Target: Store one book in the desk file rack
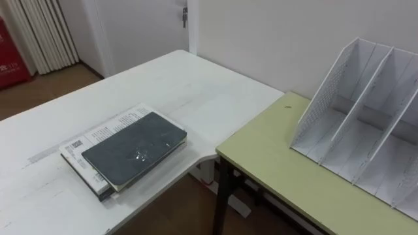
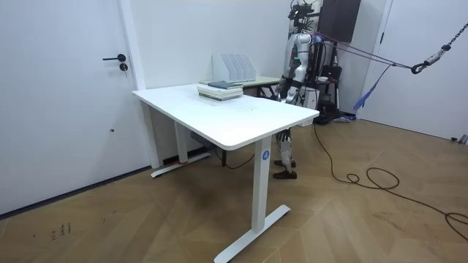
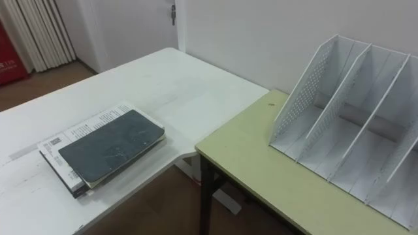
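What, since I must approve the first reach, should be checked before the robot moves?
1. Dark book lies on top of the stack, nothing on it: ok.
2. Stack rests fully on the white table, near its edge: ok.
3. File rack stands upright on the green desk: ok.
4. Rack compartments in sight are empty: ok.
5. Robot hand, seen beside the table in the room view, free or holding something: free.

White wall (image 2: 175, 36), herringbone wood floor (image 2: 351, 226)
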